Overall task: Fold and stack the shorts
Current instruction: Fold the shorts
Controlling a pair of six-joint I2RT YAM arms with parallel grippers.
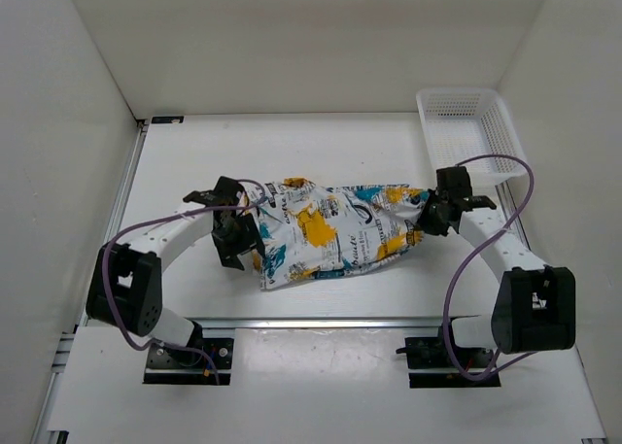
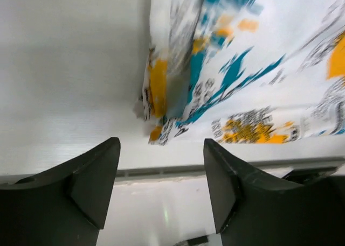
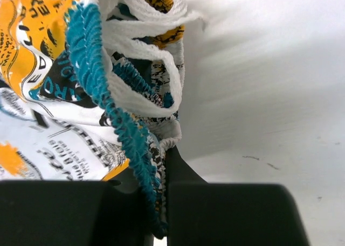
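Shorts (image 1: 330, 232): crumpled at worktop (image 1: 292, 153) centre. Right hand (image 1: 434, 214), three o'clock, clenched on their edge; left hand (image 1: 236, 232), nine o'clock, released, empty. Advice: left takes nine-o'clock edge first, then both draw cloth flat, evenly.

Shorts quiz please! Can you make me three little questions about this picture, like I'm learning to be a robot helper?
1. True or false: the right jaws are shut on one end of the shorts.
2. Where is the white mesh basket? A: far right corner, beyond the right arm. B: between the two arm bases. C: on top of the shorts.
3. Fill in: the left jaws stand ____, with nothing between them.

Key: 1 true; 2 A; 3 open.
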